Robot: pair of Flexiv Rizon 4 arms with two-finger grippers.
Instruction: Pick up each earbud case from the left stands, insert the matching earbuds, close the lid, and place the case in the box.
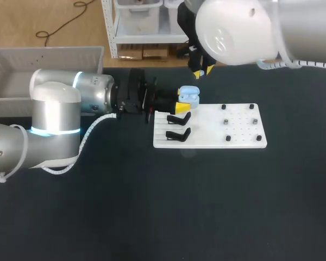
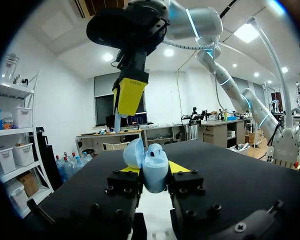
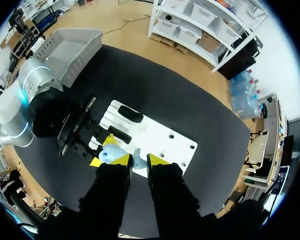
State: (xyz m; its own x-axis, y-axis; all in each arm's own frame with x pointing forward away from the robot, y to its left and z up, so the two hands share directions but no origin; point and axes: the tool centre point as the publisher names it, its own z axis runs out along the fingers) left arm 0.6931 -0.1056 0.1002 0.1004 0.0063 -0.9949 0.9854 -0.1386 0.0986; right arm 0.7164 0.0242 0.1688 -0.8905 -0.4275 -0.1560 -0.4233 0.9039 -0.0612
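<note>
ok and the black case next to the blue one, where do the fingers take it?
Probably across the two long flanks of the black case, coming in level from the white board's left edge with the left gripper once that lets go of the blue case. It lies lengthwise towards that edge on its stand, both flanks clear of the neighbouring case.

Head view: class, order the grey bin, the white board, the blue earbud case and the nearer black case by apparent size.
Largest: grey bin, though partly hidden by the left arm.
Next: white board.
Then: blue earbud case.
Smallest: nearer black case.
</note>
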